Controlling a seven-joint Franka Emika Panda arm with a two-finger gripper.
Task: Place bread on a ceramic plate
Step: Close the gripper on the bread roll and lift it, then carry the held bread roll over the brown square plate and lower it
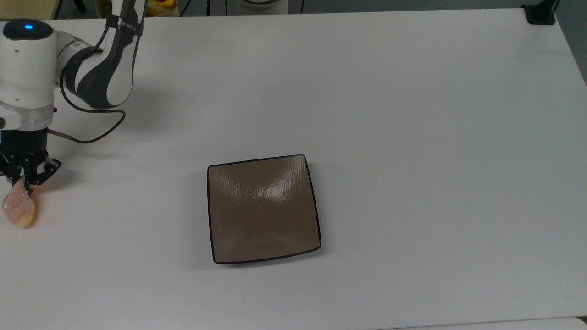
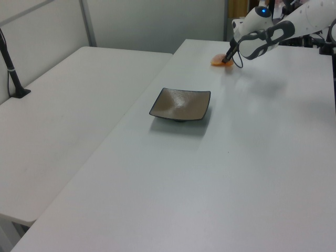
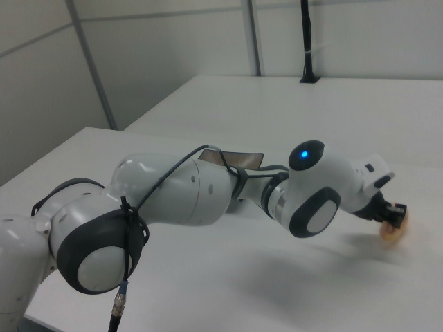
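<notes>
Gripper (image 1: pixel 24 182) is clamping one end of the bread (image 1: pixel 18 210) at the top view's far left table (image 1: pixel 412 137) edge; plate (image 1: pixel 262 208) is sitting well apart, mid-table, nothing on it.

so the bread (image 1: pixel 18 208) is sitting way over at the top view's left edge of the tabletop (image 1: pixel 412 137), a little oval orange-pink bun with a sugary speckled crust, looking tipped up on its edge. the ceramic plate (image 1: pixel 263 208) is lying flat near the middle of the tabletop, a bit toward the top view's bottom edge, well apart from the bread. it's square, glossy brown, thin black rim, rounded corners, rippled surface catching glare, nothing lying on it
</notes>
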